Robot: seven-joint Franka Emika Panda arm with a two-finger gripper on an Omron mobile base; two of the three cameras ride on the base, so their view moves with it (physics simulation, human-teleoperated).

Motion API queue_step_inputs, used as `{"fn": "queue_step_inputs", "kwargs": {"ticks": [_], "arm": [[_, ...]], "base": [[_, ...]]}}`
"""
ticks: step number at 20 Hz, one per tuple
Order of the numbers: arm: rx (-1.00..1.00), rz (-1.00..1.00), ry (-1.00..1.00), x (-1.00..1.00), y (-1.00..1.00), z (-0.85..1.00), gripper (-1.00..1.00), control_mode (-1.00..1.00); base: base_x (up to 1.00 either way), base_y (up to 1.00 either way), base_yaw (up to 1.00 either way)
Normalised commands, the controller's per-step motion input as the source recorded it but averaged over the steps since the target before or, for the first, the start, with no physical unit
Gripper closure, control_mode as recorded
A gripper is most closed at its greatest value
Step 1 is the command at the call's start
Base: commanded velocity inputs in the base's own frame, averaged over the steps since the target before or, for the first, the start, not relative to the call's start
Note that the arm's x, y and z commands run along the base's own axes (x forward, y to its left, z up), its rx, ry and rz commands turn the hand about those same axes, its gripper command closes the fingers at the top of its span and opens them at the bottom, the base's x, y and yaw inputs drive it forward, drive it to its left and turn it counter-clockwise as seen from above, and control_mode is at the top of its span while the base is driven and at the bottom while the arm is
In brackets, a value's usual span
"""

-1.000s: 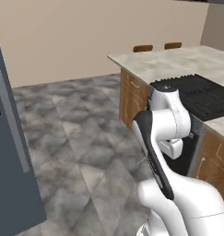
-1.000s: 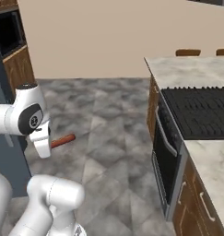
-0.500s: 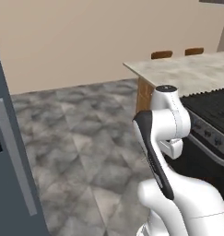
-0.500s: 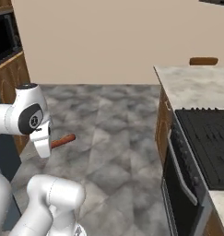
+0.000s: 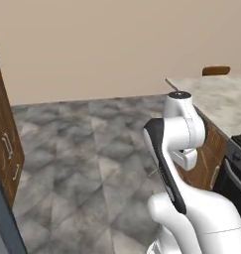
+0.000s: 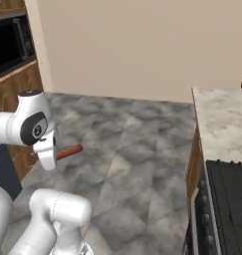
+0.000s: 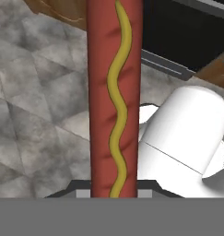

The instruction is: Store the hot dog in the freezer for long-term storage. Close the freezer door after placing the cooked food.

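Floor (image 6: 137,164): mottled grey stone tiles.
Table (image 6: 219,124): pale speckled stone slab.
Hot dog (image 7: 114,92): smooth reddish-brown rod, wavy mustard line, above floor.
Tool (image 7: 114,191): clamped on hot dog's end.

No readable text, label, brand or number is showing anywhere (a round dark cap on the arm's joint (image 6: 36,130) is carrying a small white mark, too blurred to read).

- Grey floor (image 6: 137,149) lies open across mid-frame.
- Counter (image 6: 219,129) and stove (image 6: 229,199) block the right.
- Wooden cabinet (image 5: 5,144) crowds the left edge.
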Motion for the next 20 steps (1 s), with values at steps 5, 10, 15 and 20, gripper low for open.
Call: {"fn": "queue_step_inputs", "kwargs": {"ticks": [5,10,15,20], "arm": [[0.00,0.00,0.00,0.00,0.00,0.00,1.00,1.00],[0.00,0.00,0.00,0.00,0.00,0.00,1.00,1.00],[0.00,0.00,0.00,0.00,0.00,0.00,1.00,1.00],[0.00,0.00,0.00,0.00,0.00,0.00,1.00,1.00]], "base": [[0.92,-0.21,0.28],[0.99,-0.01,0.27],[0.98,0.00,0.38],[0.75,0.00,0.69]]}}
